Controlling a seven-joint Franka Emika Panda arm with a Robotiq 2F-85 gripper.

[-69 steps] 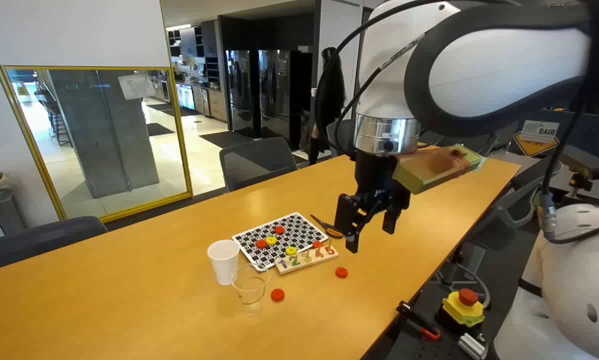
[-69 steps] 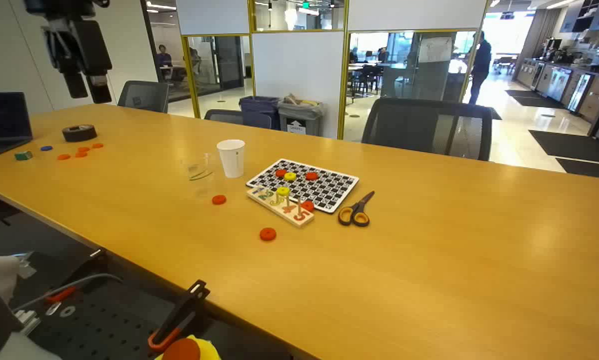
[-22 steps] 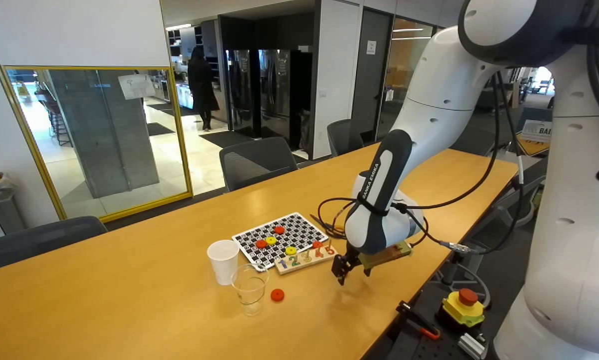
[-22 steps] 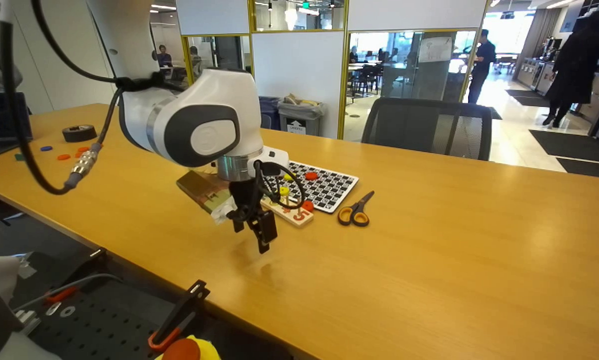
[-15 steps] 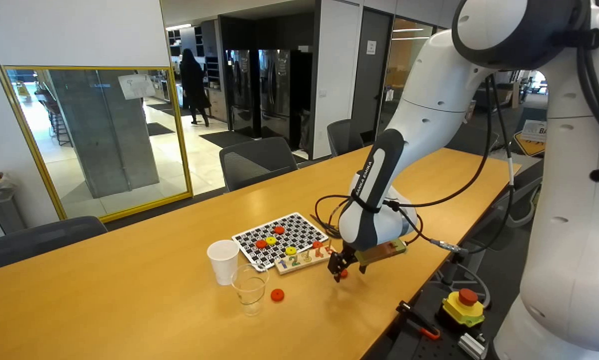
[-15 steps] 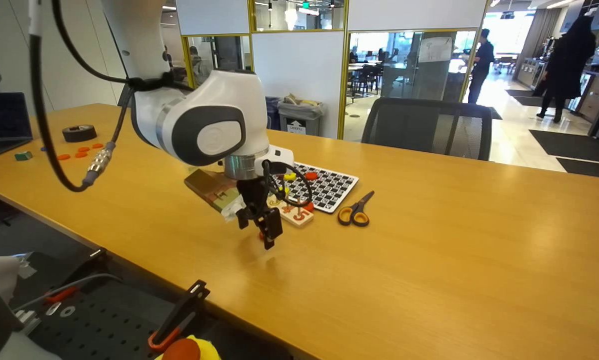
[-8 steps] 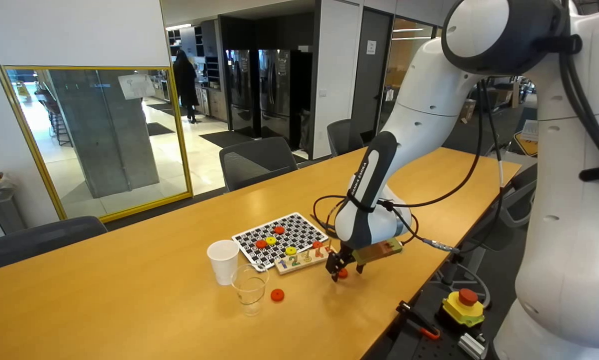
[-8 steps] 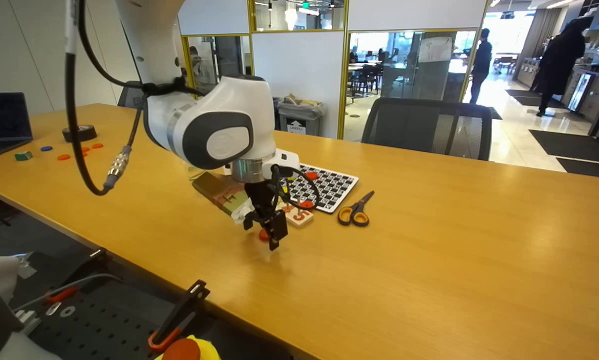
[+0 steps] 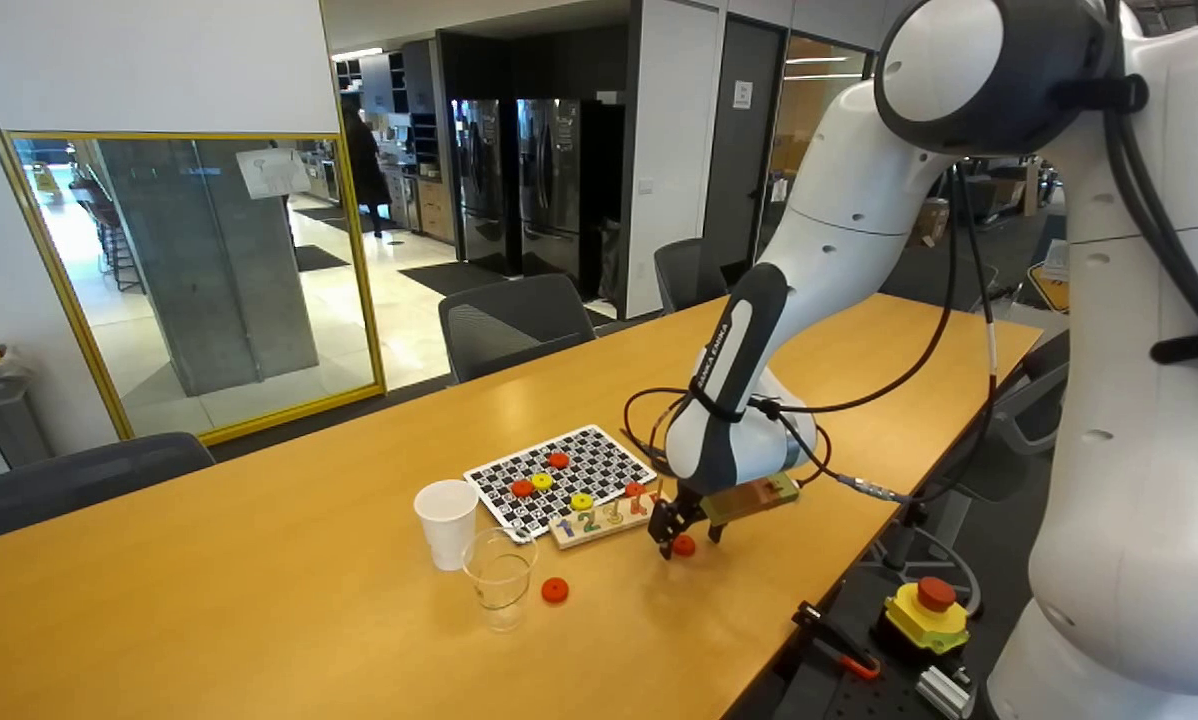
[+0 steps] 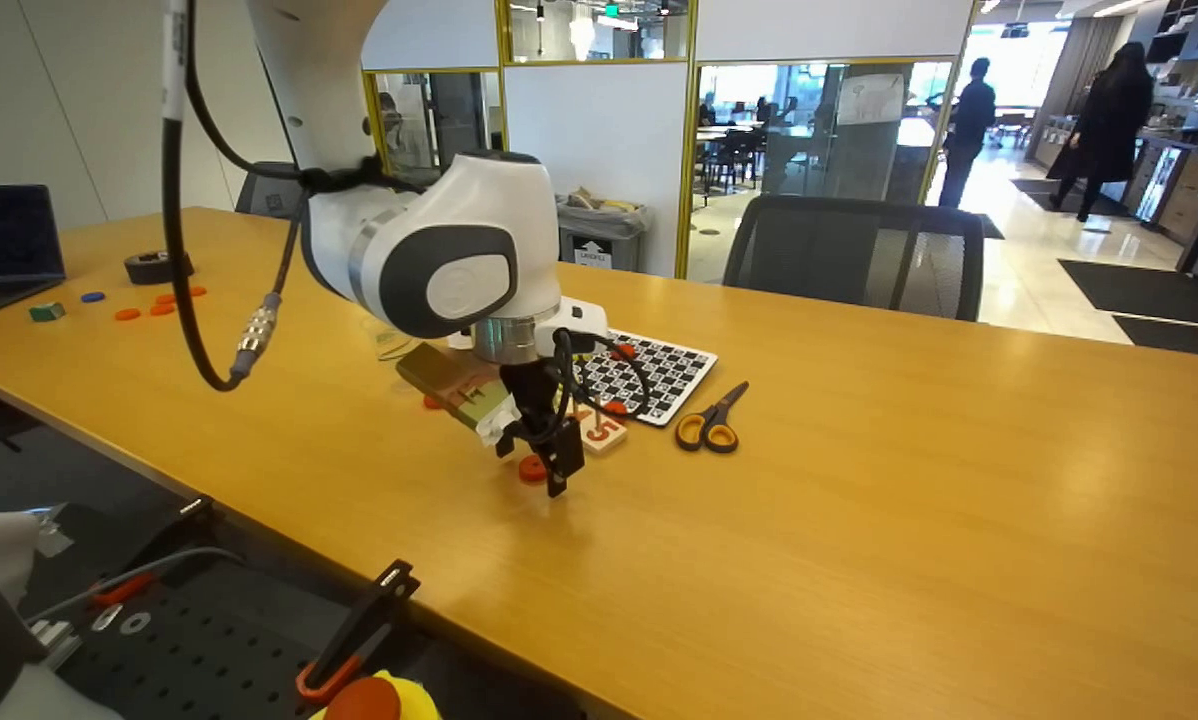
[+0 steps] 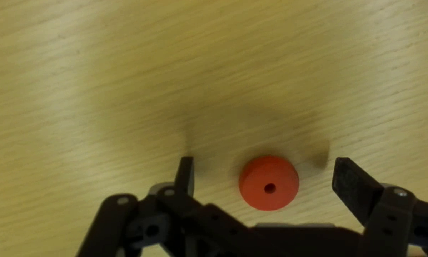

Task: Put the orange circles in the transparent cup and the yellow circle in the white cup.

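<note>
While the black gripper (image 11: 265,160) hangs low over the wooden table (image 9: 259,590), near the robot-side edge, its fingers (image 11: 353,189) are spread apart. Between them, touching neither, an orange circle (image 11: 269,184) lies flat on the surface. Toward the far edge come a numbered peg strip (image 9: 599,527) and a checkered board (image 9: 604,460), which bears a yellow circle (image 9: 542,481) between two orange circles (image 9: 558,460); a second yellow circle (image 9: 582,501) and a further orange one sit beside the strip. Scissors (image 10: 714,425) lie off one corner of the board. In an exterior view, the transparent cup (image 9: 500,590) and the white cup (image 9: 447,530) stand upright just beside each other, another orange circle (image 9: 555,590) near the transparent one. A laptop (image 10: 4,245) rests near the table's end edge; a clamp (image 9: 834,640) sits at the robot-side edge. Along the far edge stand mesh chairs (image 10: 849,260), and behind them white panels (image 10: 594,150), yellow-framed glass (image 9: 209,270), dark refrigerators (image 9: 549,180) and a person in long black clothing (image 10: 1109,130).
</note>
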